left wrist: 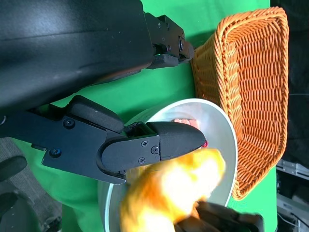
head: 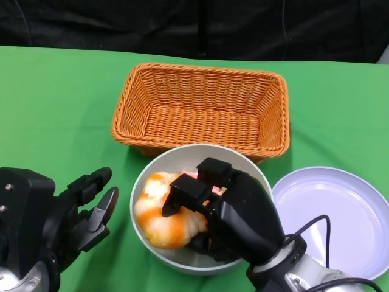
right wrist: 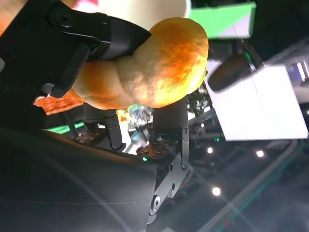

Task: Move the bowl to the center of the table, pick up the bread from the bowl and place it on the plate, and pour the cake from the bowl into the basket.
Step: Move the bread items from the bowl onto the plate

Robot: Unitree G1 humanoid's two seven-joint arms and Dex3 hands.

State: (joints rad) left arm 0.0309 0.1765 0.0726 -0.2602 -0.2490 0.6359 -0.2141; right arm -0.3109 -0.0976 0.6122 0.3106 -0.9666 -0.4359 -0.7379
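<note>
We see the right hand [head: 209, 204] reaching down into the bowl [head: 159, 167], its fingers [right wrist: 104, 34] wrapped over the golden-orange bread [head: 159, 216] and clamped on it; the right wrist view shows the loaf held between the fingers. A reddish-pink piece, seemingly the cake [head: 193, 175], peeks out beside the fingers inside the bowl. The left hand [head: 82, 210] hangs just beside the bowl's left rim, fingers apart and holding nothing. Behind the bowl, touching or nearly touching it, sits the wicker basket [head: 200, 106], and the pale plate [head: 340, 213] lies to the right on the green table [head: 55, 103].
</note>
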